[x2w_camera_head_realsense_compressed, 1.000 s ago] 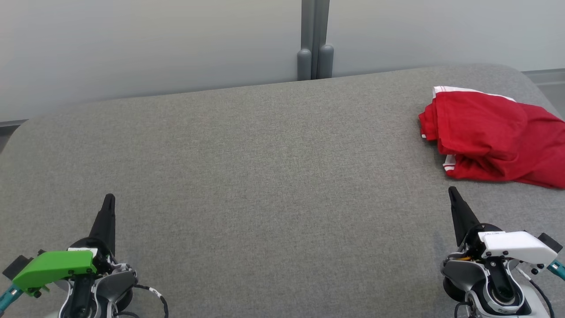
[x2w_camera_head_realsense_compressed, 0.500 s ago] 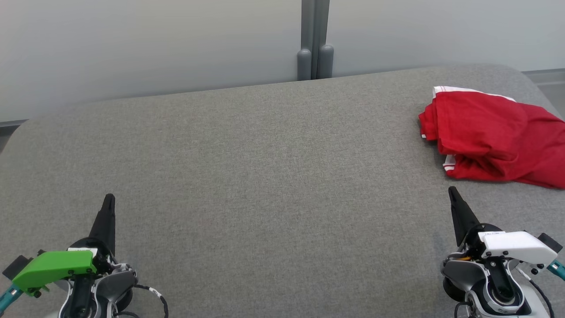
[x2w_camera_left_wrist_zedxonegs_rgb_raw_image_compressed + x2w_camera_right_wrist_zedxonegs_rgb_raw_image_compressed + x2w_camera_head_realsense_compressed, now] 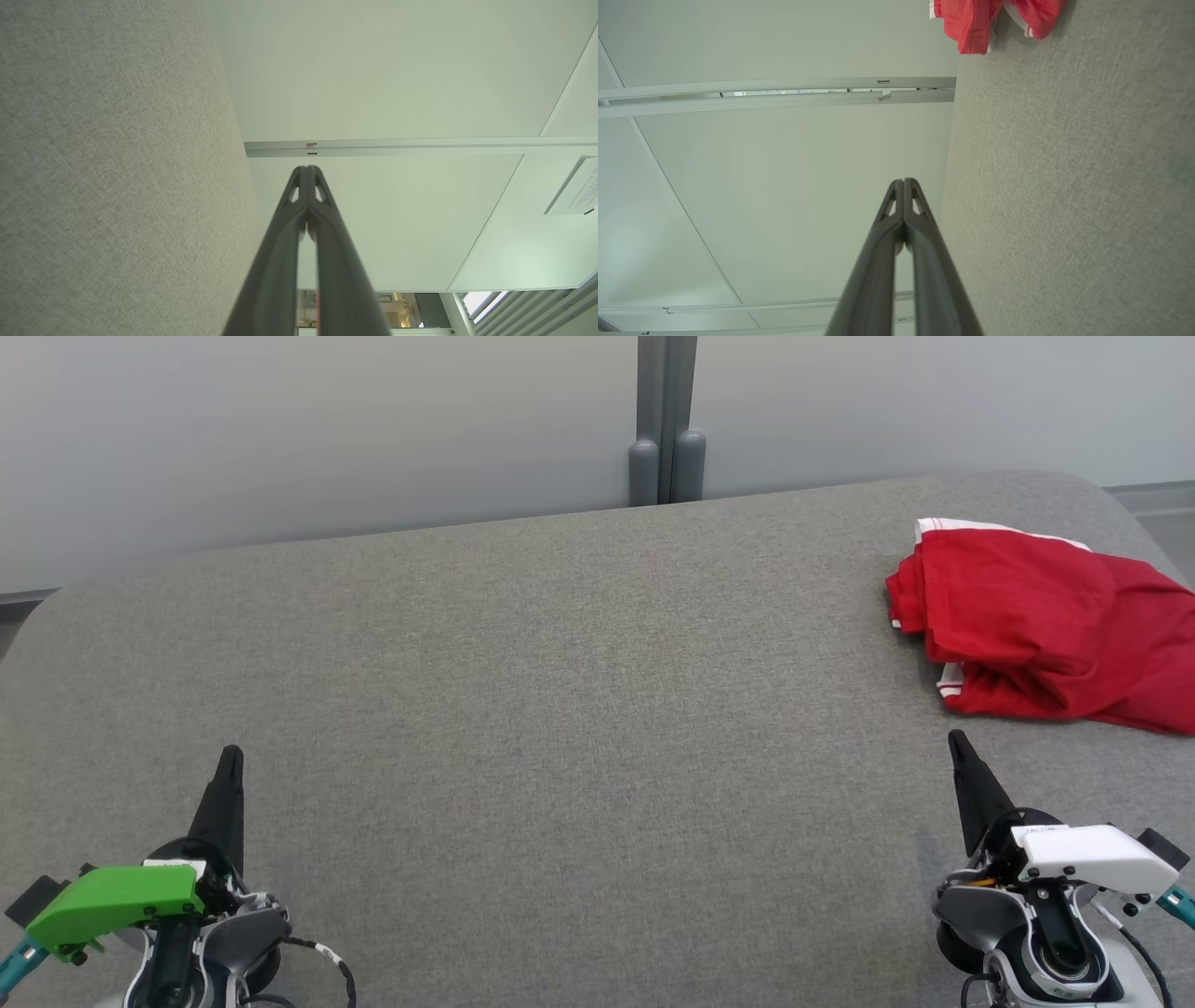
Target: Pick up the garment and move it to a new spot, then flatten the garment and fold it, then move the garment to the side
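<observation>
My left gripper [image 3: 230,756] sits at about 7 o'clock in the head view and my right gripper [image 3: 954,739] at about 5 o'clock. Both hover low over the grey upholstered surface [image 3: 560,691]. Each has its two dark fingers pressed together with nothing between them. The wrist views show the same, with the tips meeting on the left [image 3: 307,169] and on the right [image 3: 903,181].

The red garment with white trim [image 3: 1036,625] lies at about 2 o'clock on the surface, near its far right corner and roughly 1 o'clock from my right fingertips, well apart from them. It is gathered into a loose, layered bundle, doubled over but rumpled, with a white-edged hem showing at its 9 o'clock side and another at its 7 o'clock corner. Its right part runs past the picture's edge. A bundle off to the side like this fits a garment waiting to be carried and spread, and equally one folded roughly and set aside. I cannot tell which.

I judge the cloth to be light, soft and limp. It should sag and swing from any single pinch, and its layers may slide over each other. The woven upholstery will probably drag on it. A hold is best taken at the trimmed hem on the 9 o'clock side, where the edges stack. Pinching the top of the mound risks lifting only one layer.
</observation>
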